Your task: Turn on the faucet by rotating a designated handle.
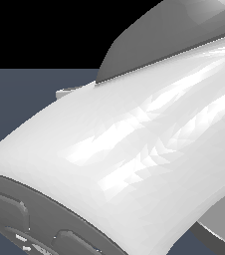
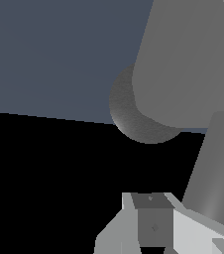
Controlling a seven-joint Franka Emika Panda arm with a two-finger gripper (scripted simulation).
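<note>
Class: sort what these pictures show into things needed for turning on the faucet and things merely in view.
For the job:
matte grey stubby faucet cylinder
grey metallic rod handle
grey pincer

Merely in view:
glossy white robot arm casing
slate-blue floor

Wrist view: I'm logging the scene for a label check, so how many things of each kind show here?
Faucet: 1
Handle: 1
Gripper: 1
Total: 3
</note>
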